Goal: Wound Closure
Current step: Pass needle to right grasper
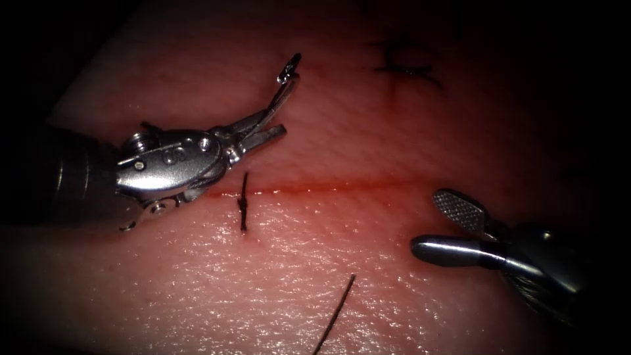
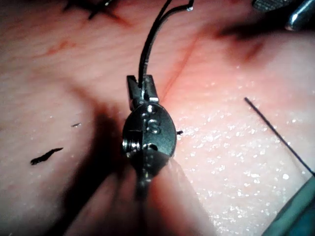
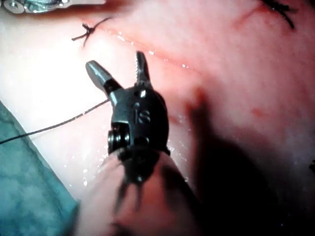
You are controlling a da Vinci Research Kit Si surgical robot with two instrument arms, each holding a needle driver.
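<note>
The tissue [image 1: 263, 283] has a thin red cut [image 1: 342, 187] running left to right. My left tool [image 1: 279, 121] is at the cut's left end, on its far side. Its jaws are shut on the curved needle [image 1: 287, 82] near one end. The needle arcs up and away from the jaws, clear of the tissue. The left wrist view shows the same grip [image 2: 142, 91] on the needle [image 2: 147, 44]. My right tool [image 1: 427, 222] sits at the right, just on the near side of the cut, jaws open [image 3: 115, 61] and holding nothing.
A knotted stitch [image 1: 244, 205] with short ends crosses the cut near its left end [image 3: 86, 33]. A dark older stitch [image 1: 404, 66] lies far back. A loose thread [image 1: 335, 315] trails over the near tissue toward a green drape [image 3: 29, 172].
</note>
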